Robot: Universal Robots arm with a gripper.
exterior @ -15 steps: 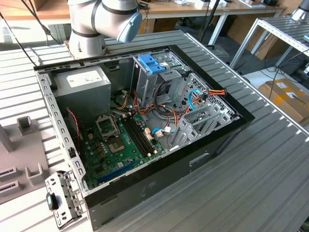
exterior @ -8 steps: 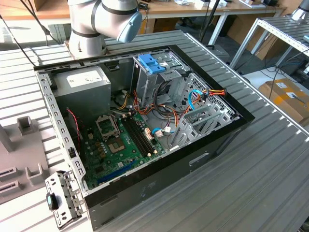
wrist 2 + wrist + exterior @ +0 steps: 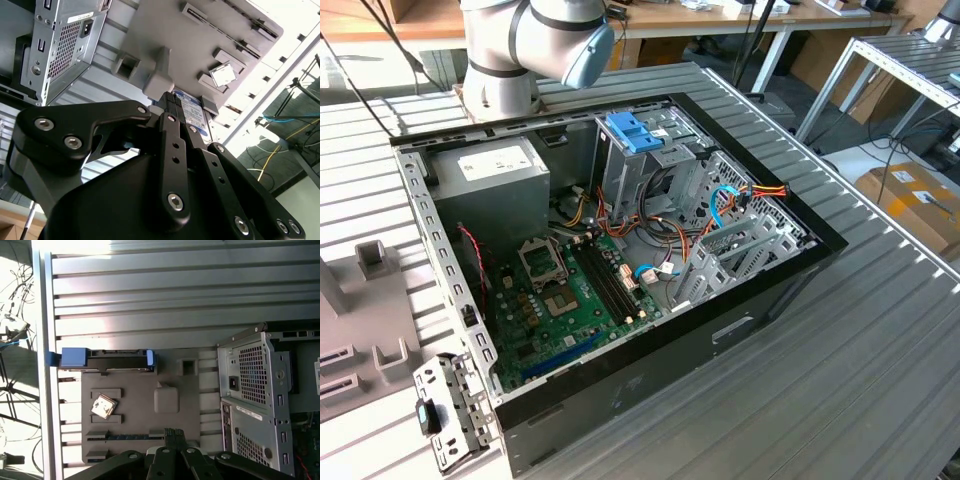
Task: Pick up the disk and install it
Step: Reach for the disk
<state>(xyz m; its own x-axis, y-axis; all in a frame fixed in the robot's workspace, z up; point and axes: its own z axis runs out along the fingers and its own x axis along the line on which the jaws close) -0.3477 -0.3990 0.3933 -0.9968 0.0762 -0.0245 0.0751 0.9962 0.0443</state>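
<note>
Gripper [image 3: 173,432] was closed right down, pads pressed together, nothing held. It hung over the grey fixture plate [image 3: 135,390], between the disk and the opposite plate edge. The disk [image 3: 117,361] stood on its long edge in a slot along one edge of the plate, a blue rail [image 3: 75,357] at each end, clear of the gripper. The second wrist view showed the disk's label face beyond the closed fingertips [image 3: 170,102]. A small square metal chip [image 3: 103,406] lay tilted in a shallow recess of the plate, apart from the disk. The plate sat on the ribbed metal tabletop [image 3: 175,290], just beside the back panel of the open computer case [image 3: 250,385]. In the exterior view the case [image 3: 670,370] lay on its side mid-tabletop, lid off, with the plate off the case's side at the exterior view's left edge. Inside the case: power-supply box [image 3: 490,170] in the corner nearest the arm base [image 3: 520,40], light-blue tray [image 3: 633,130] on top of the drive cage, green motherboard [image 3: 570,300] on the floor.
</note>
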